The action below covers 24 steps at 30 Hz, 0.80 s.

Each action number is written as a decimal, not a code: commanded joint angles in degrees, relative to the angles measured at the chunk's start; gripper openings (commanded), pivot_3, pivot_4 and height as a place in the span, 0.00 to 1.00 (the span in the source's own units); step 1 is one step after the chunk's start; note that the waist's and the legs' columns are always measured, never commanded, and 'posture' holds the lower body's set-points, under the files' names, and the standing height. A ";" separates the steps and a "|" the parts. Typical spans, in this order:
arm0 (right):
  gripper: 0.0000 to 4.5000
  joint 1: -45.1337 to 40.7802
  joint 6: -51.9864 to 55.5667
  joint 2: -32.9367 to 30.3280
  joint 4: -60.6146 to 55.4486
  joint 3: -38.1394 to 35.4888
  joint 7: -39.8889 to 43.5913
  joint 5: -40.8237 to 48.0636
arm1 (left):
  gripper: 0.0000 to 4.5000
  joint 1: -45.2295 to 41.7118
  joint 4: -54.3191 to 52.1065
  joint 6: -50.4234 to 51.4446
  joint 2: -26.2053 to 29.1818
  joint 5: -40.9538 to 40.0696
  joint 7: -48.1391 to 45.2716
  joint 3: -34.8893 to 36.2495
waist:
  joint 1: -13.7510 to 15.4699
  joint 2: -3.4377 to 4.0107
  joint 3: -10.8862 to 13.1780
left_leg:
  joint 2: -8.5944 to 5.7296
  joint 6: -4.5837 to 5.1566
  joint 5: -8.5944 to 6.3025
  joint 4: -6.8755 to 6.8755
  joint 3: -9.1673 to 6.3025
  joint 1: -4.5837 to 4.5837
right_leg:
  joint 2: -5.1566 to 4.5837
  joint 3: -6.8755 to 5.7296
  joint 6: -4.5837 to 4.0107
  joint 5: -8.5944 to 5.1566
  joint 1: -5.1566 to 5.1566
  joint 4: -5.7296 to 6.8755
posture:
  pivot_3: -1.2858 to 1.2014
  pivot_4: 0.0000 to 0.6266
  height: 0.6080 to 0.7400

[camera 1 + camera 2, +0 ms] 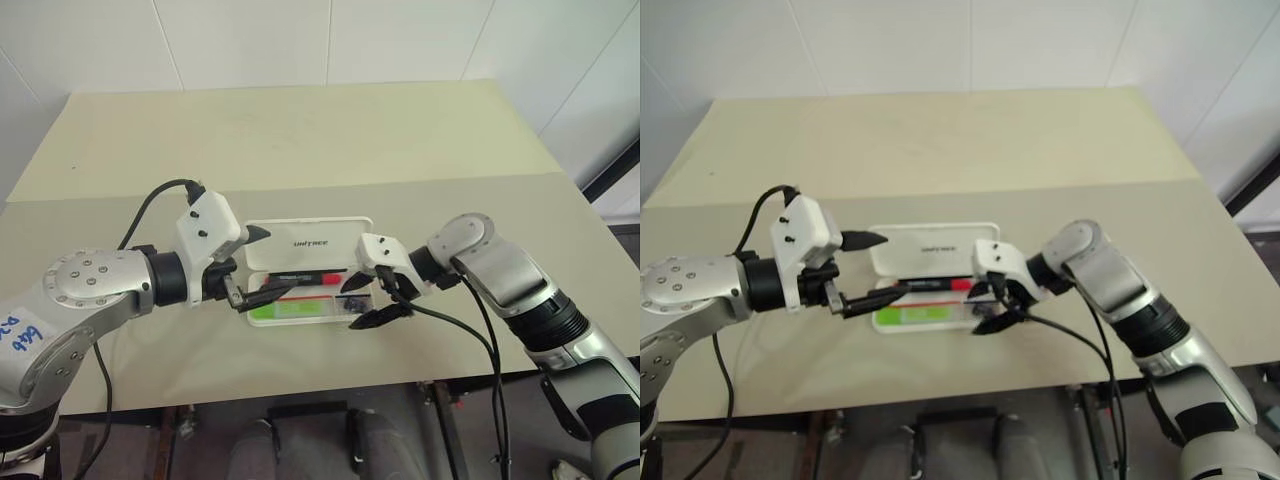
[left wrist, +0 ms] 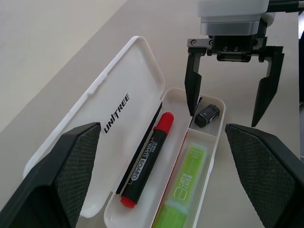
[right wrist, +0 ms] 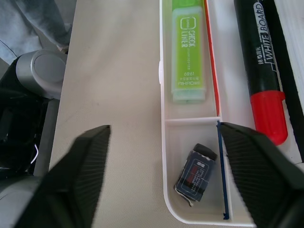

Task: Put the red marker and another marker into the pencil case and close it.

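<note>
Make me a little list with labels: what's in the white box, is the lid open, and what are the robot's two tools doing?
pencil case: lid open, lying back flat on the table
red marker: inside, in the long slot next to the lid
green marker: inside, in the other long slot
small dark thing: in the little end compartment
left tool: open, at one end of the case
right tool: open, empty, over the little compartment

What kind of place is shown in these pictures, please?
Probably a lab or test room: a plain beige table set against a white panelled wall, with an open pencil case holding a red marker.
</note>
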 commanded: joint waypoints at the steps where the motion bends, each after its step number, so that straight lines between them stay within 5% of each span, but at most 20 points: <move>1: 0.99 0.00 -1.81 -1.15 -0.07 -0.95 1.30 0.17 | 1.00 -1.18 -1.13 -0.20 0.55 -0.77 -0.05 1.45 | 0.00 0.00 0.00 | 0.00 0.00 0.00 0.00 0.00 0.00 | 0.00 0.00 0.00 0.00 0.00 -0.01 | 0.52 0.24 1.00; 15: 0.99 -0.74 -2.16 -6.33 4.95 -21.85 7.06 16.85 | 1.00 -4.49 8.68 -3.09 9.47 -2.50 -7.96 13.40 | 0.00 -0.01 0.01 | 0.00 0.00 -0.01 -0.07 0.07 0.01 | 0.00 0.01 -0.02 -0.02 -0.03 -0.04 | 0.52 0.24 1.00; 24: 0.99 -2.96 2.82 -10.12 3.64 -29.63 4.66 24.64 | 1.00 -9.24 23.92 -12.62 8.99 5.15 -15.43 4.62 | 0.02 -0.01 0.00 | 0.02 0.03 -0.08 -0.05 0.15 0.02 | -0.01 0.02 -0.04 -0.04 -0.04 -0.07 | 0.52 0.24 1.00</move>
